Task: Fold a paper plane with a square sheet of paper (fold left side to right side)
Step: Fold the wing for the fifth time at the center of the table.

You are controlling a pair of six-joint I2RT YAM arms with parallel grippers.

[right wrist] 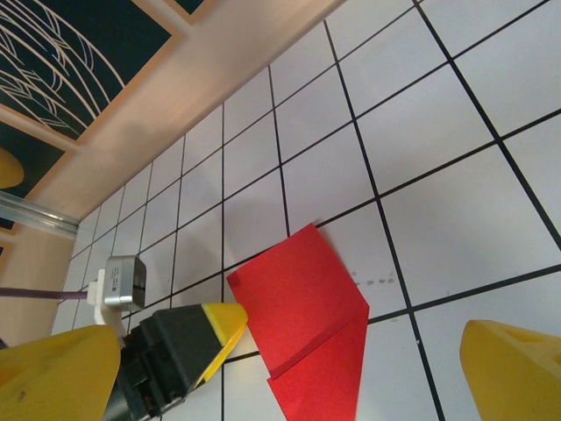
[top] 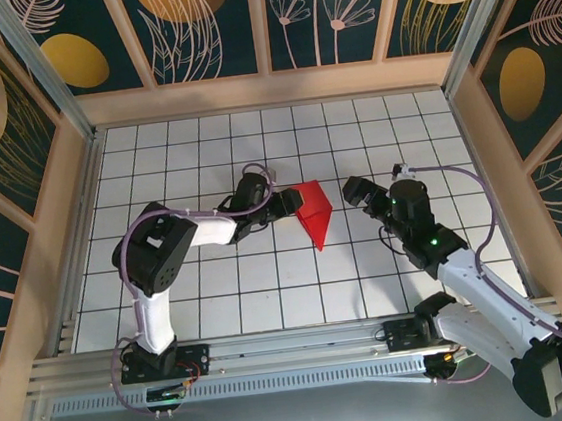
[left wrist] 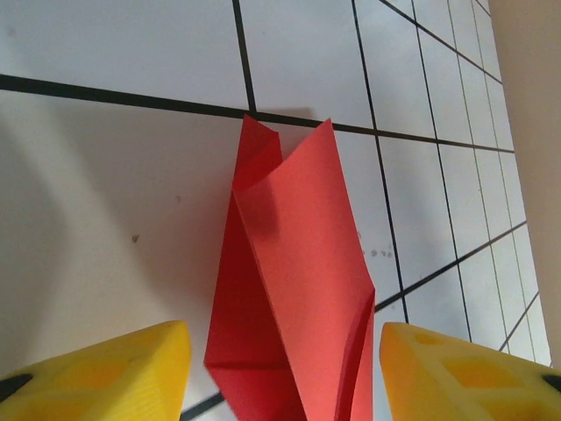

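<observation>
Paper part-folded, lies btwn both arms. L gripper part-open, fingers astride its raised left flap w/ gaps, prob. lining up fold. R gripper wide open just right, I judge to steady

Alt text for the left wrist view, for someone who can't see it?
Folded red paper, its far end split into two points, lies on the white gridded table between the left hand's parted yellow fingers. Its flaps lift slightly.
</observation>
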